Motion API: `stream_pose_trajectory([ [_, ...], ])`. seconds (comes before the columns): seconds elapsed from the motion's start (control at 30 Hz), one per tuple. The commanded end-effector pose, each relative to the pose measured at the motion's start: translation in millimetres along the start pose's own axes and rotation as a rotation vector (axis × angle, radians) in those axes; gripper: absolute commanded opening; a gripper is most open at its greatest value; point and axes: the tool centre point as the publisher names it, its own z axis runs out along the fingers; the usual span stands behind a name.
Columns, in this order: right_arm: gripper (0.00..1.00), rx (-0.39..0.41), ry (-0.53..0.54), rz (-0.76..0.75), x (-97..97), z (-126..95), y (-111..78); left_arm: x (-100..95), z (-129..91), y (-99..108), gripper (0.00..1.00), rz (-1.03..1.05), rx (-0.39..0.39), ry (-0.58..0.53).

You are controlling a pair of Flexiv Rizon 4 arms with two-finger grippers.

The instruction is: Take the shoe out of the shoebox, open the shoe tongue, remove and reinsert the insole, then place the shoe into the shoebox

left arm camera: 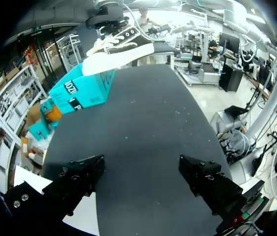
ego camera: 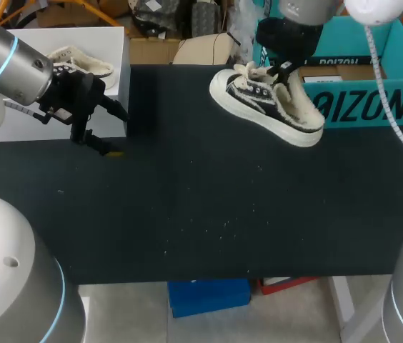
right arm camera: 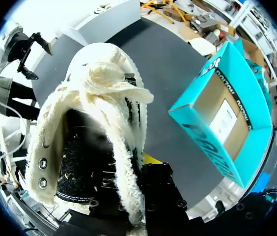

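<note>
The right gripper [ego camera: 284, 71] had its fingers pinched on the fleecy collar of the shoe [ego camera: 262, 100], which hung tilted from it just beside the teal shoebox [ego camera: 362, 107]. Well apart, the left gripper [ego camera: 113, 131] stood wide open with nothing between its fingers

Black table [ego camera: 187, 179] under even light.
Matte dark top, sprinkled with small pale specks [ego camera: 224, 224] toward the middle and the front edge; same flecked surface stretching ahead in the left wrist view, lighter grey there.
</note>
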Motion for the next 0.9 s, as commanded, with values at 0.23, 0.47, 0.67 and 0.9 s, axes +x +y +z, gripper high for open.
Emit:
stream_pose_trajectory([
  [0.23,0.00,0.400,0.002,-0.957,-43.4,-126.0,17.6,0.7,1.0,0.4,1.00,0.001,-0.001,-0.003],
  [0.47,0.00,0.400,0.002,-0.957,-43.4,-126.0,17.6,0.7,1.0,0.4,1.00,0.001,-0.001,-0.003],
  [0.67,0.00,0.400,0.002,-0.957,-43.4,-126.0,17.6,0.7,1.0,0.4,1.00,0.001,-0.001,-0.003],
  [0.9,0.00,0.408,-0.039,-0.916,-55.6,-115.9,22.3,0.7,1.0,0.4,1.00,0.001,-0.001,-0.003],
])
